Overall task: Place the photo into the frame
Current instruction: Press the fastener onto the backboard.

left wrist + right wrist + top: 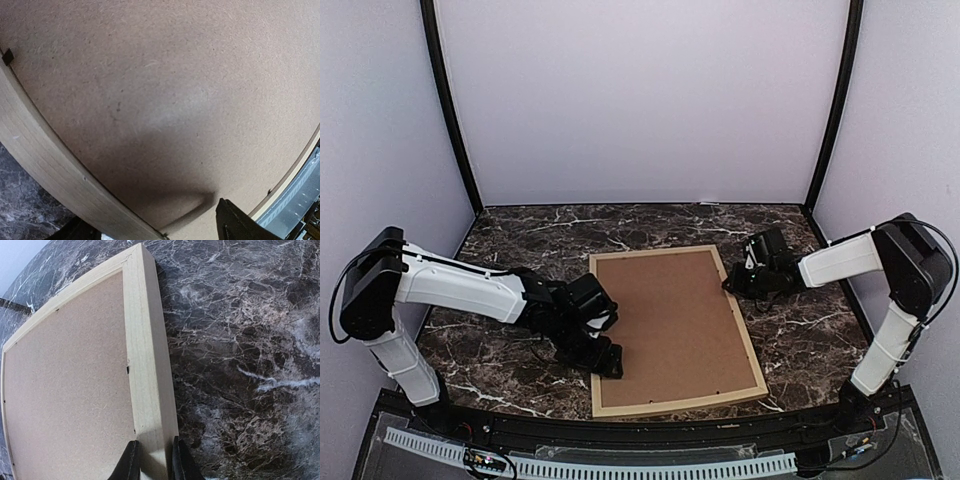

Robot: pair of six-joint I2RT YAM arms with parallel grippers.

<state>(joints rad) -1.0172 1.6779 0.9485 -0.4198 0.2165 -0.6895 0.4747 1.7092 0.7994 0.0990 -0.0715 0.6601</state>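
1. The frame point(682, 404) lies flat, back up, on the marbled counter point(810, 340), with a brown backing board point(670, 315) filling it.
2. The right claw point(152, 460) is clamped on the frame's right rail near its far corner.
3. The left claw point(603, 358) has its jaws apart, straddling the left rail near the near corner.

L arm point(460, 285) reaches low from near-left corner toward worktop point(520, 235) centre; left gripper point(605, 358) tilted down, jaws spread wide. R arm point(840, 262) folds inward from near-right corner, right gripper point(735, 283) pinching thin light-wood picture frame point(147, 365) rail.
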